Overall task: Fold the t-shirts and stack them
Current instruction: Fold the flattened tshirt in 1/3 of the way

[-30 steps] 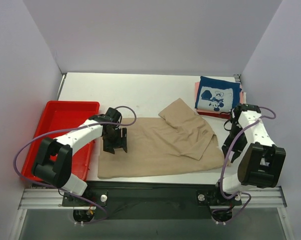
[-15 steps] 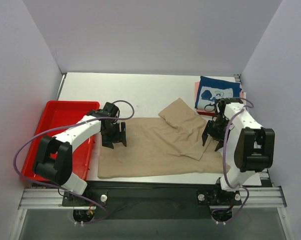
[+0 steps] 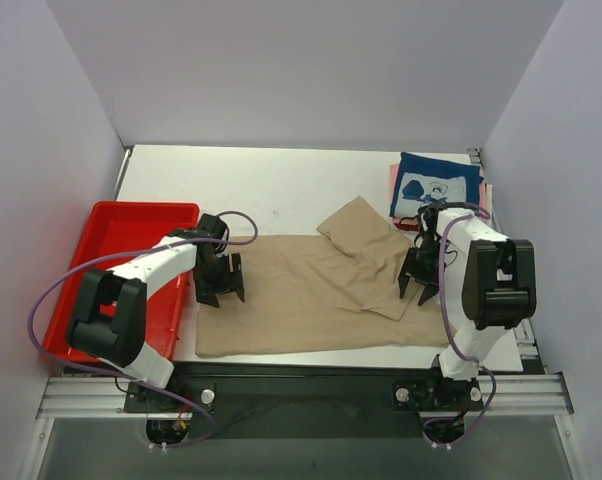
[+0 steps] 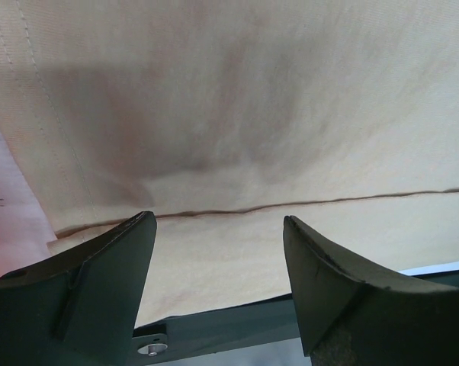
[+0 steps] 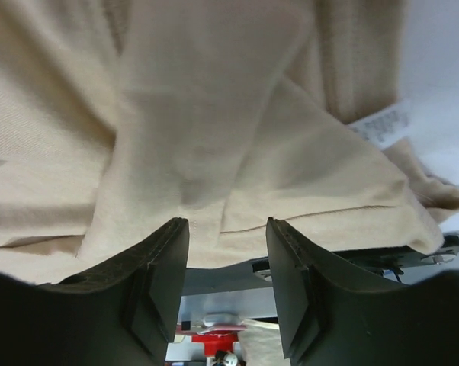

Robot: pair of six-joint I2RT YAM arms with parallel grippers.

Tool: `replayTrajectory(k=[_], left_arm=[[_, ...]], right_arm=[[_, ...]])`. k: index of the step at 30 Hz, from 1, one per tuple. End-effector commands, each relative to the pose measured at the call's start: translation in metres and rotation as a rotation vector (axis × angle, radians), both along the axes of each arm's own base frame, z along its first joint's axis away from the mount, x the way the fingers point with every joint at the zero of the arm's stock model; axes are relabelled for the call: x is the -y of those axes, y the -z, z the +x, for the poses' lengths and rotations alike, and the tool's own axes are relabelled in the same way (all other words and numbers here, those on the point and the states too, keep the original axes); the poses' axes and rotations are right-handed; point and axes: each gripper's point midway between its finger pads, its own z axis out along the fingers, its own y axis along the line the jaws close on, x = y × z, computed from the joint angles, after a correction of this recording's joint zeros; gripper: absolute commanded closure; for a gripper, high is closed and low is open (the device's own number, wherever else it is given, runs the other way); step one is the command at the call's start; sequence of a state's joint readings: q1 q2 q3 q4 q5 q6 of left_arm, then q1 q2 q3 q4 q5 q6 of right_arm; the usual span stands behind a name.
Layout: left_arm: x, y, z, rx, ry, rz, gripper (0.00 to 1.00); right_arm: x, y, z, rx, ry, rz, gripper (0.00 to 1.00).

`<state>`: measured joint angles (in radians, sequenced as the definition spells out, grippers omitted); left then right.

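Tan shirt (image 3: 311, 300) is lying mostly flat on the tabletop (image 3: 241, 185), stretched between the two claws. It's partly folded, with one floppy flap doubled over on the side by the right claw (image 3: 418, 285).

Left claw (image 3: 221, 290) is down low at the shirt's opposite end, fingers spread wide with nothing in them. The right one is open too, with a narrower gap, and as far as I can tell it hasn't pinched anything either.

How it'll handle, my guess: thin, light, totally limp cloth. It'll sag and drag and won't hold a shape, so a grab in the middle just bunches it up. I'd pinch at an edge or corner, where the layers end, one claw at each end, and lift both together so the fold comes out straight. Slipping isn't much of a worry. Catching only the top layer is.

Views:
- The top camera gives the whole layout, including the navy shirt (image 3: 436, 185) stacked on a pink shirt (image 3: 392, 185) beyond the right claw, and the red tray (image 3: 131, 225) on the outer side of the left claw. It shows the finger gaps, too.
- The left wrist cam shows a layer edge (image 4: 329, 202) running right across between the fingertips, which you can't make out from above.
- The right wrist cam shows the doubled-over flap directly under the fingers and a little white tag (image 5: 378, 122) off to one side, also invisible from the top.
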<state>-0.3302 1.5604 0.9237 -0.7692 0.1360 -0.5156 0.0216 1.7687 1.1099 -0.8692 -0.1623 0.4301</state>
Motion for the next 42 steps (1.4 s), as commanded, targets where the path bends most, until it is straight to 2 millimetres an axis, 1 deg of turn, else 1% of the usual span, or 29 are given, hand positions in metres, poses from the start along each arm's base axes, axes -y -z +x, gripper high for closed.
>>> replayTrajectory(k=[1, 3, 7, 10, 11, 12, 14, 19, 20, 22, 24, 28, 29, 30, 36, 37, 42], left_arm=[[0.004, -0.002, 0.010, 0.030, 0.002, -0.022, 0.22], [0.004, -0.003, 0.010, 0.032, 0.002, -0.023, 0.22], [0.005, -0.005, 0.010, 0.035, 0.002, -0.026, 0.22], [0.003, -0.003, 0.009, 0.031, -0.001, -0.022, 0.22], [0.003, -0.002, 0.006, 0.023, -0.001, -0.022, 0.22], [0.003, -0.002, 0.006, 0.024, -0.001, -0.023, 0.22], [0.002, -0.002, 0.006, 0.026, -0.004, -0.023, 0.22], [0.002, -0.003, 0.006, 0.028, -0.011, -0.029, 0.21], [0.001, -0.002, 0.006, 0.025, -0.013, -0.031, 0.22], [0.001, -0.002, 0.006, 0.027, -0.013, -0.032, 0.22], [0.001, -0.002, 0.006, 0.027, -0.011, -0.033, 0.22], [0.001, -0.002, 0.005, 0.023, -0.014, -0.036, 0.22], [0.001, -0.001, 0.004, 0.021, -0.015, -0.036, 0.21], [0.001, -0.002, 0.004, 0.023, -0.014, -0.036, 0.22], [-0.001, -0.002, 0.003, 0.022, -0.016, -0.033, 0.21], [0.000, -0.002, 0.003, 0.025, -0.016, -0.034, 0.22], [-0.002, -0.003, 0.002, 0.026, -0.019, -0.031, 0.21]], right_arm=[[-0.010, 0.007, -0.008, -0.037, -0.031, -0.003, 0.55], [-0.013, 0.014, -0.006, -0.031, -0.039, -0.011, 0.58], [-0.010, 0.022, -0.005, -0.032, -0.057, -0.046, 0.64], [-0.008, 0.025, -0.007, -0.038, -0.063, -0.063, 0.73], [-0.005, 0.025, -0.007, -0.034, -0.064, -0.073, 0.81], [-0.005, 0.024, -0.006, -0.028, -0.063, -0.076, 0.85], [-0.007, 0.020, -0.003, -0.009, -0.057, -0.072, 0.89], [-0.014, 0.007, 0.009, 0.045, -0.036, -0.040, 0.95], [-0.016, 0.003, 0.015, 0.062, -0.032, -0.033, 0.96], [-0.022, -0.002, 0.018, 0.063, -0.030, -0.014, 0.96], [-0.028, -0.008, 0.027, 0.078, -0.029, 0.005, 0.96], [-0.038, -0.008, 0.036, 0.067, -0.050, 0.019, 0.96], [-0.041, -0.009, 0.035, 0.056, -0.060, 0.021, 0.96], [-0.044, -0.011, 0.041, 0.068, -0.065, 0.022, 0.96], [-0.057, -0.012, 0.048, 0.052, -0.096, 0.020, 0.94], [-0.058, -0.012, 0.053, 0.056, -0.097, 0.020, 0.92], [-0.054, -0.015, 0.051, 0.046, -0.124, -0.011, 0.85]])
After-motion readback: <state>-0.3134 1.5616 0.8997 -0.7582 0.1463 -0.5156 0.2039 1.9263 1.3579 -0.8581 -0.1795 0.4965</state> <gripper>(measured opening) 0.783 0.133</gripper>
